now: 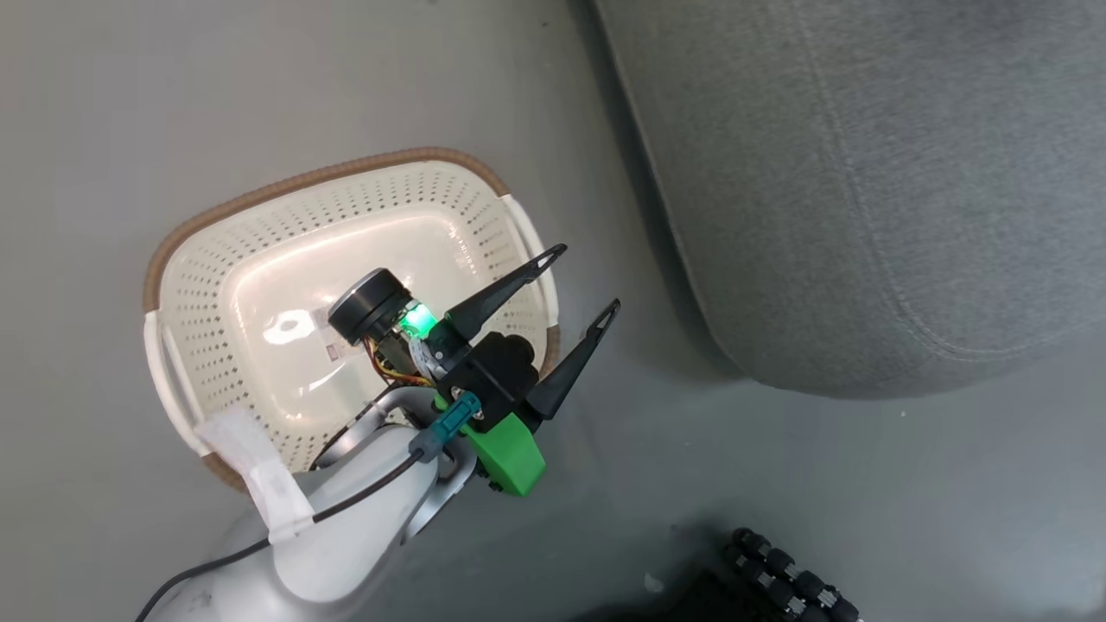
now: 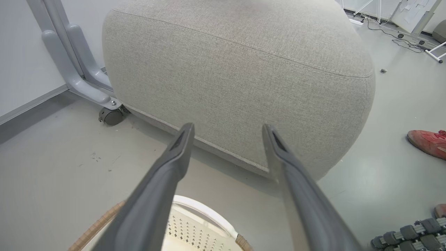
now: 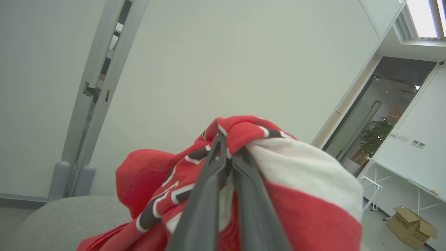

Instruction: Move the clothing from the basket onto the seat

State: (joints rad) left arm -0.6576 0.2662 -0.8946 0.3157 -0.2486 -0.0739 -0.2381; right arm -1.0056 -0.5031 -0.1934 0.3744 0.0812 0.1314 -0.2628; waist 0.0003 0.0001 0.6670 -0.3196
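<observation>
In the head view the basket's (image 1: 302, 181) bare interior lies centre left, its mouth partly overhung by the left gripper (image 1: 586, 278), whose spread fingers reach past the right-hand rim. A strip of bare floor (image 1: 644, 285) separates basket from seat (image 1: 864, 190), which blocks the upper right. Black rollers (image 1: 795, 579) crowd the bottom right corner. In the left wrist view a frame leg (image 2: 75, 80) on a caster (image 2: 110, 116) stands at the seat's left, and a red shoe (image 2: 428, 143) at the right edge. In the right wrist view the clothing (image 3: 306, 174) bunches round the closed right gripper (image 3: 230, 148); the bare seat top shows lower left.
</observation>
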